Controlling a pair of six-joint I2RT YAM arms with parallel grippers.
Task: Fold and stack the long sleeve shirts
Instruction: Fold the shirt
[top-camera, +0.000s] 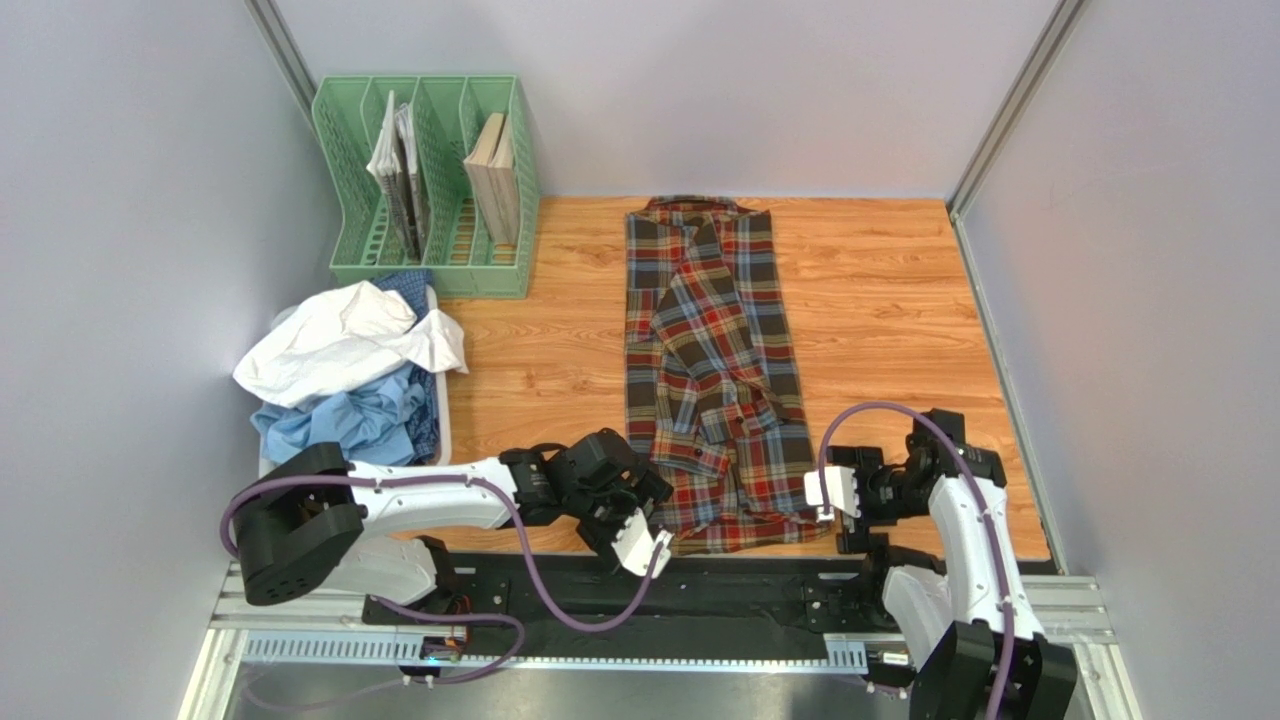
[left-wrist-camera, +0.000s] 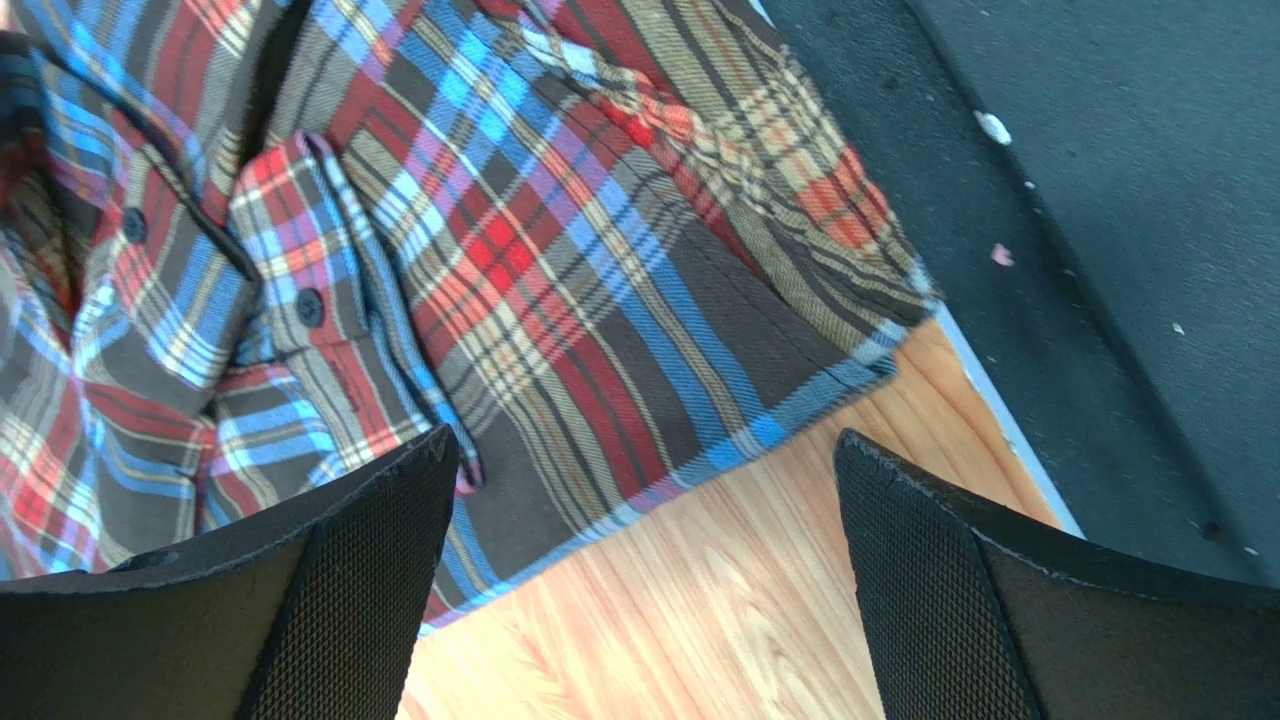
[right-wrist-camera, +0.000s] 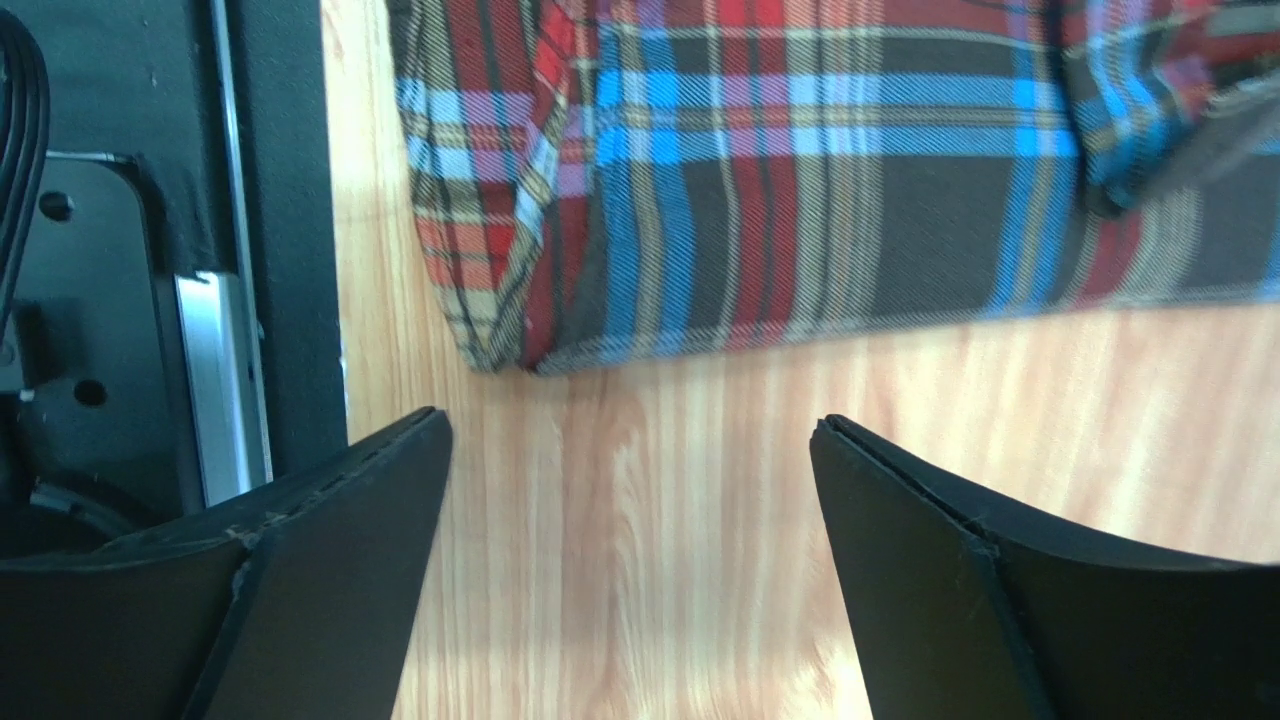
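Observation:
The tartan shirt (top-camera: 714, 368) lies lengthwise on the wooden table, sides folded in, collar at the far end and hem near the arms. My left gripper (top-camera: 639, 507) is open and empty just left of the shirt's near left hem corner, which shows in the left wrist view (left-wrist-camera: 571, 300). My right gripper (top-camera: 830, 488) is open and empty just right of the near right hem corner, which shows in the right wrist view (right-wrist-camera: 781, 180). A white shirt (top-camera: 343, 342) and a light blue shirt (top-camera: 353, 420) lie crumpled in a pile at the left.
A green file rack (top-camera: 428, 188) with books stands at the back left. A white bin (top-camera: 440, 393) holds the shirt pile. Grey walls close in both sides. A black mat (top-camera: 721, 585) and metal rail run along the near edge.

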